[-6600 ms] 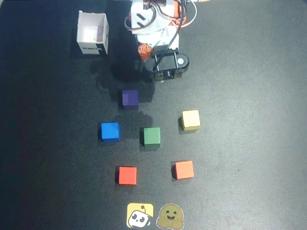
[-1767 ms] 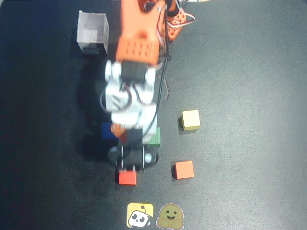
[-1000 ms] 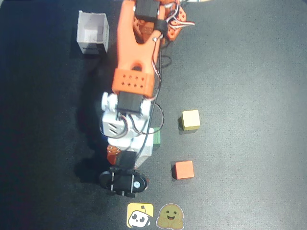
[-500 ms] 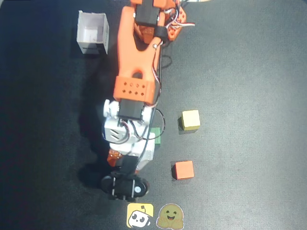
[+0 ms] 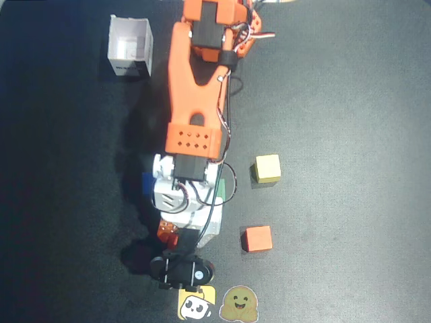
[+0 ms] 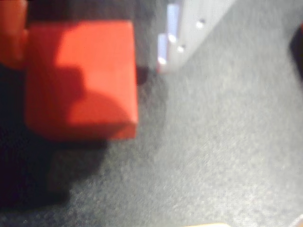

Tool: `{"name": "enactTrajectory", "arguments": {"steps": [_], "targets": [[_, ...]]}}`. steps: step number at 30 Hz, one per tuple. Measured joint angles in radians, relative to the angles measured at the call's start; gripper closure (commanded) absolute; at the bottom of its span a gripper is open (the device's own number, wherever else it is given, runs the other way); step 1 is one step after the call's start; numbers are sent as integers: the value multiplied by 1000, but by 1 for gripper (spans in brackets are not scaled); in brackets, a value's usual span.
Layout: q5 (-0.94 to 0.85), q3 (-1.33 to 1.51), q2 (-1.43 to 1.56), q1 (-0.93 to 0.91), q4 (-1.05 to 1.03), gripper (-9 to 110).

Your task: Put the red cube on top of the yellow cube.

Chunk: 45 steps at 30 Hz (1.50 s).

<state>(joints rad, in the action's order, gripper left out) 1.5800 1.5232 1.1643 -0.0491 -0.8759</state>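
Note:
The red cube (image 6: 80,80) fills the upper left of the blurred wrist view and rests on the dark mat. My gripper (image 6: 90,42) stands around it. An orange finger (image 6: 12,33) touches its left side, and a white finger (image 6: 189,19) stands right of it across a narrow dark gap. In the overhead view the gripper (image 5: 172,237) is low and left of centre, and only a bit of the red cube (image 5: 167,232) shows beside it. The pale yellow cube (image 5: 267,168) sits free on the mat to the right of the arm.
An orange-red cube (image 5: 257,238) lies below the yellow one. A blue cube (image 5: 146,183) and a green cube (image 5: 221,192) peek out from under the arm. A white open box (image 5: 129,47) stands top left. Two stickers (image 5: 196,303) lie at the bottom edge.

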Motion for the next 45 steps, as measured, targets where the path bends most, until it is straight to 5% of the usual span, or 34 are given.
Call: {"name": "enactTrajectory", "arguments": {"steps": [13,24,35,45], "targets": [[2,0,-29,-15,44,98],[2,14,-12,-18,21,97],[2,32,314,15,-238,97],[3,330,595,186,-227,97]]}}
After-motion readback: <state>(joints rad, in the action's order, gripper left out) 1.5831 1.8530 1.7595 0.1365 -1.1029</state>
